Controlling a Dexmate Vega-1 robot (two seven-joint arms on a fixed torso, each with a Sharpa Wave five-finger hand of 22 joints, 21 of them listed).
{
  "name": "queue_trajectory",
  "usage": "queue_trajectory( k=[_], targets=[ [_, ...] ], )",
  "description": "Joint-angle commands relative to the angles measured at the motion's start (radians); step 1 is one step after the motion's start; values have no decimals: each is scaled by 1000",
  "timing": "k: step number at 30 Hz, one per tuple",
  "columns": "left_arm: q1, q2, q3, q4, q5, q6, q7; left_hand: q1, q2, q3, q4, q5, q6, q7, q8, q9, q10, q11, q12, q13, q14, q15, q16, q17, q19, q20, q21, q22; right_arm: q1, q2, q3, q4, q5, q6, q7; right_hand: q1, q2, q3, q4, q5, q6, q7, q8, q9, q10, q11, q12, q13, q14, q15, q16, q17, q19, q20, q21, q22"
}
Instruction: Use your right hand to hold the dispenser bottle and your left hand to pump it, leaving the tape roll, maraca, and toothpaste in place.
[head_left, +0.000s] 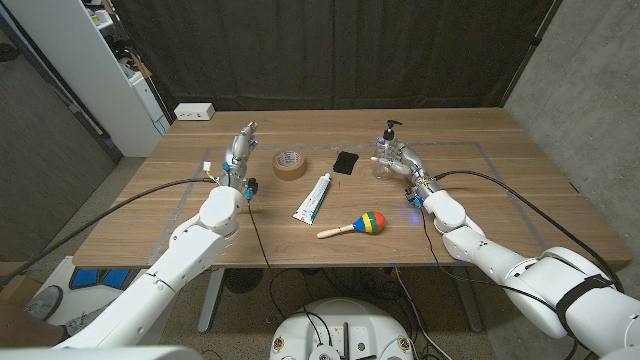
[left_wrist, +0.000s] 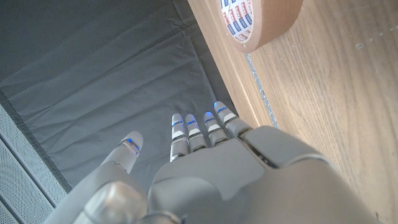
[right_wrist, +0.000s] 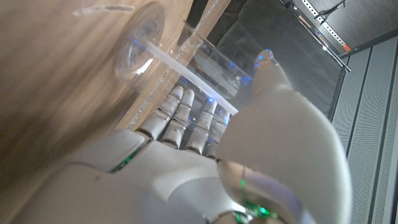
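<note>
Now, by line:
Right hand: the right hand (head_left: 408, 167) is at the clear plastic dispenser bottle with a black pump top (head_left: 386, 158), just right of the wooden desk's centre; fingers (right_wrist: 186, 115) wrap the clear body and the thumb (right_wrist: 268, 74) sits on the other side, so it grips the bottle.
Bottle: upright on the desk, black pump head above the hand; right wrist view shows its round clear base (right_wrist: 140, 46) and inner tube against the wood.
Left hand: the left hand (head_left: 240, 150) is raised at the far left of the desk, fingers (left_wrist: 199, 127) straight and apart, holding nothing, touching nothing; well apart from the bottle.
Tape: brown roll of packing tape (head_left: 290, 165) lies flat just beside the left hand, toward the middle; left wrist view shows it near the desk's edge (left_wrist: 261, 22).
Toothpaste: white tube with a green stripe (head_left: 313, 197) lies on the desk near the centre, nearer the robot than the tape.
Maraca: rainbow-striped wooden maraca with a pale handle (head_left: 355, 226) lies on its side nearest the robot, just beside the tube.
Other: small black flat rectangle (head_left: 346, 162) lies between tape and bottle.
</note>
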Motion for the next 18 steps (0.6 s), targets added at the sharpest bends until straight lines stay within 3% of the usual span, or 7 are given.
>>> queue_trajectory(
  k=[1,6,15,18],
  targets=[
    [-4,4,-3,7,-4,-3,-4,-7,69,5,8,7,11,-2,10,1,12,-2,5,2,9,-46,3,3,9,-85,0,1,-3,-14,-3,-20,-1,-7,18,-5,-10,-6,0,-3,-32,6,-18,-4,-27,7,-17,-2,-25,-115,-13,-5,-19,-47,1,1],
    [-6,5,-3,11,-6,-8,-11,-7,69,6,10,7,12,-2,9,1,14,-1,5,2,10,-45,3,3,10,-84,0,1,-9,-24,-5,-40,-6,-15,22,-10,-13,-8,-2,-4,-66,9,-36,-7,-49,18,-31,-1,-51,-100,-23,-13,-32,-33,3,1],
    [-3,5,-3,10,-9,-9,-8,-6,72,8,12,8,20,-4,11,2,16,-2,5,2,12,-37,2,3,10,-80,-1,1,-13,-37,-8,-58,-7,-23,41,-29,-19,-11,-3,-8,-127,22,-74,-11,-123,41,-65,2,-115,-70,-43,-33,-115,-15,-6,-1],
    [-2,5,-3,8,-9,-7,-6,-6,73,8,13,8,21,-5,11,2,16,-1,5,2,11,-36,2,3,10,-80,-1,1,-12,-42,-10,-62,-4,-29,61,-54,-29,-17,1,-7,-166,26,-98,-13,-161,56,-77,4,-155,-44,-52,-45,-155,-1,-6,-2]
  ],
)
